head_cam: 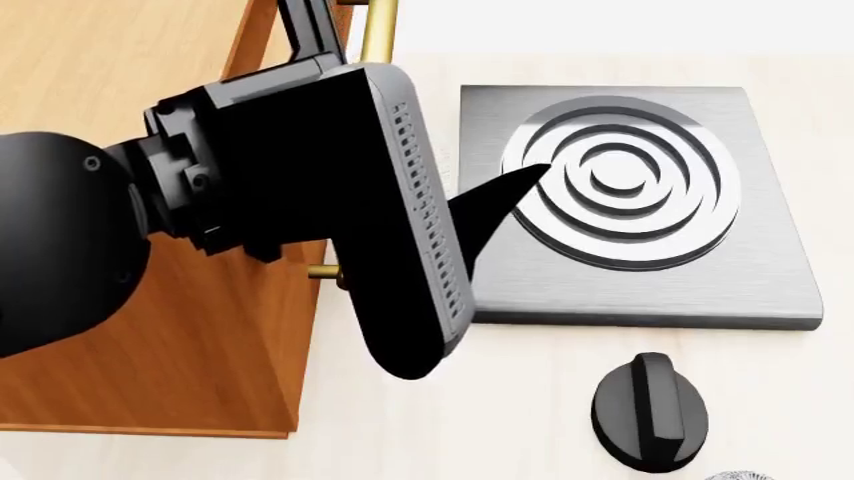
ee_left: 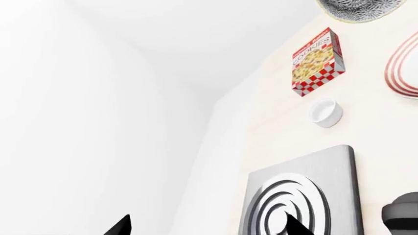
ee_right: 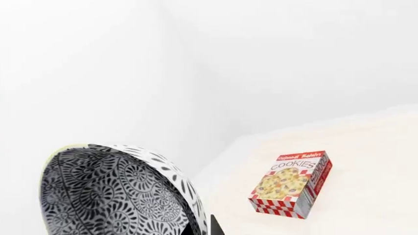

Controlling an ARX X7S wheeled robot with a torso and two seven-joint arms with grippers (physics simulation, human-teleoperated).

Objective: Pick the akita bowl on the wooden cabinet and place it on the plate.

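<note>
In the lower left of the right wrist view, the akita bowl point(ee_right: 111, 196) fills the corner. It is tipped on edge, with its dense grey-blue pattern facing the camera and a pale rim along its upper left. A sliver of the right gripper point(ee_right: 205, 228) shows dark against the bowl's lower right edge, but too little is visible to tell whether the claw is clamped on the bowl or merely beside it. To the right in that view a cookie box point(ee_right: 292, 183) lies flat on the pale counter point(ee_right: 379, 196), well apart from the bowl. In the head view the left arm point(head_cam: 267, 200) crosses the left and centre of the frame in front of the wooden cabinet point(head_cam: 147, 330). The cabinet's brass handle point(head_cam: 378, 28) shows at the top edge. A ringed metal burner plate point(head_cam: 641, 200) sits at right of centre and a black knob point(head_cam: 650, 410) at the lower right. In the left wrist view the left gripper point(ee_left: 209, 226) has its two dark fingertips point(ee_left: 123, 226) spread wide apart at the bottom edge, with nothing between them. The plate point(ee_left: 402, 68), with its red rings, is cut off by the right edge. The box is just left of it and a small white cup point(ee_left: 325, 112) lies below the box. At the top edge a second patterned bowl point(ee_left: 359, 9) is partly in frame, and I cannot tell whether it is the same bowl.
</note>
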